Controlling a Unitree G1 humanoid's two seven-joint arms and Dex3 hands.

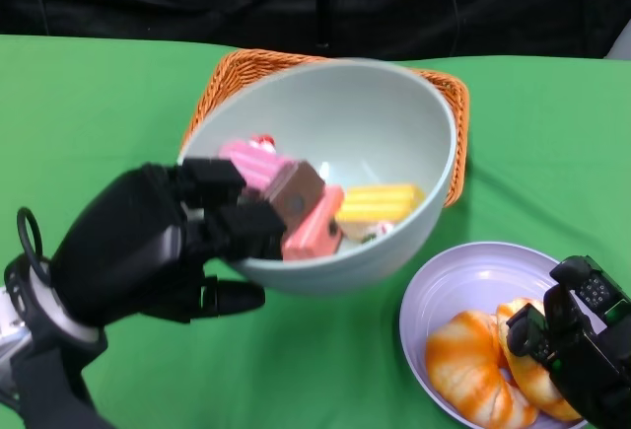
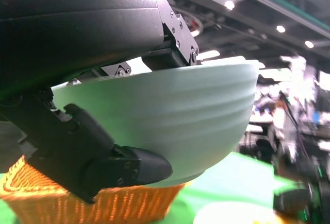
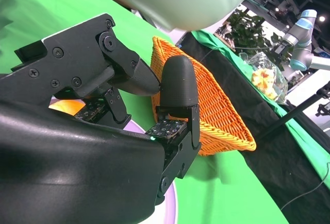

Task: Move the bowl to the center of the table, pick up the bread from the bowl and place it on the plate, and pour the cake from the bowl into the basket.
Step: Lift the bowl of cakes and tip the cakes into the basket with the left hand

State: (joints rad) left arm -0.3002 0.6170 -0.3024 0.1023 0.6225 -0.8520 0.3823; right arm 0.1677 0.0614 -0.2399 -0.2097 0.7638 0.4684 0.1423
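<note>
The stiff, smooth and probably slippery bowl (image 1: 335,168) is gripped at its near rim by the left hand (image 1: 148,242), tilted before the basket (image 1: 449,104), cake (image 1: 296,207) loose inside.

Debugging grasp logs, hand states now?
Left hand: holding the pale green ceramic bowl by its rim.
Right hand: nearly closed, holding nothing, over the lavender plate.

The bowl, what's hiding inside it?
Inside the bowl are cake pieces: pink, brown-and-pink and yellow. The left hand's fingers cover part of them.
</note>
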